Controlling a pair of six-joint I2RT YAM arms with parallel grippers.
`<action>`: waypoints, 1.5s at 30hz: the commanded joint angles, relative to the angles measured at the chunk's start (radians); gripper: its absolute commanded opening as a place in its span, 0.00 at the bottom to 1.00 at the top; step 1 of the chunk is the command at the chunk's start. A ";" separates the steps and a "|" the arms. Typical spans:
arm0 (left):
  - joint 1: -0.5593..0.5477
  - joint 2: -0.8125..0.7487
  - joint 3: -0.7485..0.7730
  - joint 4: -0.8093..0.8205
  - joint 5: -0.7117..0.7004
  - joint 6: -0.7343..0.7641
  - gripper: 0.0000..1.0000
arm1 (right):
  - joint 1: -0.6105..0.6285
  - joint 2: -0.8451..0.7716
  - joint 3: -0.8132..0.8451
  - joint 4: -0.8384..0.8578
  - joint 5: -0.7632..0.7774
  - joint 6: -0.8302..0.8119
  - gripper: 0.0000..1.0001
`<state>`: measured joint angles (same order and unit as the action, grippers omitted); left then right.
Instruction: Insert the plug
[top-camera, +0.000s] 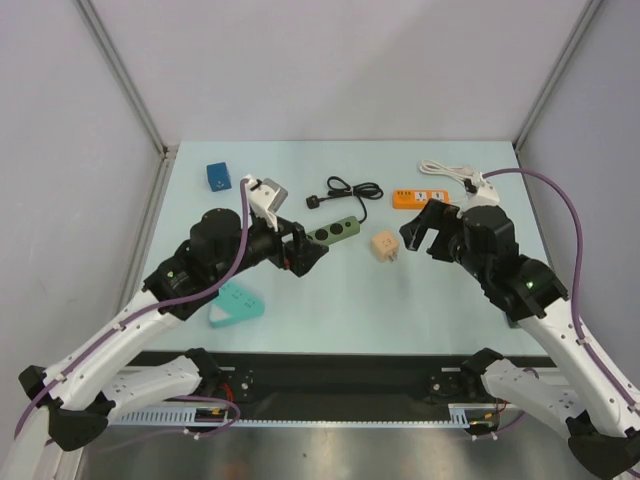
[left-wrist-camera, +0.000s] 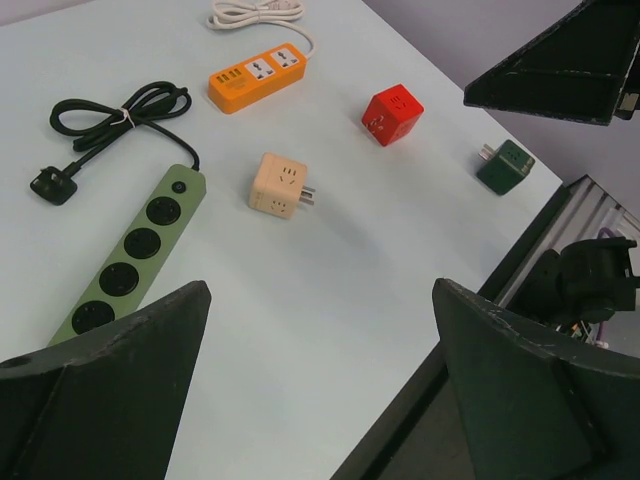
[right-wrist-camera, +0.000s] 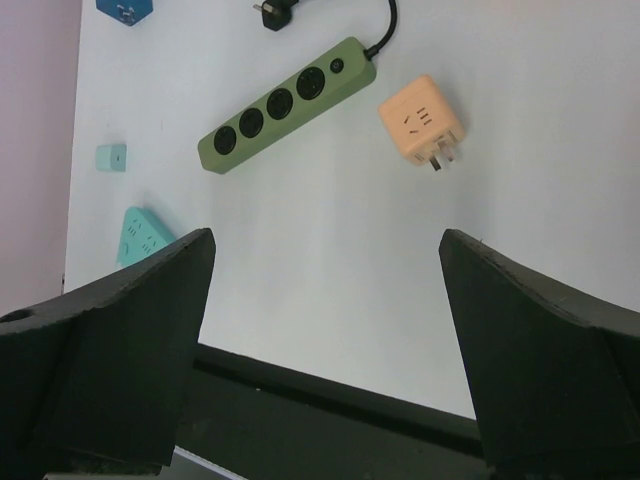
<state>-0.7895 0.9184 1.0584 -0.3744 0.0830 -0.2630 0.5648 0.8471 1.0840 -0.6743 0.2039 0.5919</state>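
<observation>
Both sets of jaws stand spread wide and hold nothing. The left gripper (top-camera: 305, 250) hovers at the near end of the green power strip (top-camera: 335, 231), left of centre in the overhead view. The right gripper (top-camera: 422, 238) hangs right of centre, just beside the peach cube plug (top-camera: 384, 246). That plug lies loose on the table (top-camera: 330, 300) between the two grippers. It is near the strip's switch end but apart from it, on its side, prongs toward the lower right of the right wrist view.

Step in hand, by my judgement: the approach, before any pick-up; no part of the insertion is done. The next move calls for the right gripper to come down over the cube and close on its plain faces, leaving the prongs free. It should then turn the cube prongs-down over a socket while the left gripper steadies the strip.

Other items:
- A black plug (top-camera: 318, 202) on the strip's own coiled cord lies above the strip.
- An orange power strip (top-camera: 417, 198) with a white cord (top-camera: 447, 170) sits upper right.
- A blue cube (top-camera: 219, 176) sits upper left and a teal wedge (top-camera: 235, 305) lower left.
- A red cube (left-wrist-camera: 392, 114) and a dark green cube (left-wrist-camera: 504, 166) show in the left wrist view.

None lies between the cube and the strip. Risk: the strip may slide when pressed.
</observation>
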 joint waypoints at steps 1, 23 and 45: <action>0.004 0.003 0.023 0.043 -0.019 -0.025 1.00 | -0.006 -0.002 0.021 0.036 -0.006 -0.020 1.00; 0.452 0.131 -0.125 -0.535 -0.413 -0.539 0.89 | -0.025 -0.048 -0.101 0.180 -0.116 -0.127 1.00; 0.894 0.633 0.115 -0.294 -0.324 -0.538 0.89 | -0.040 -0.040 -0.108 0.249 -0.284 -0.133 1.00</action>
<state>0.1493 1.5646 1.0725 -0.7181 -0.2783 -0.8551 0.5308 0.8158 0.9668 -0.4686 -0.0792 0.4877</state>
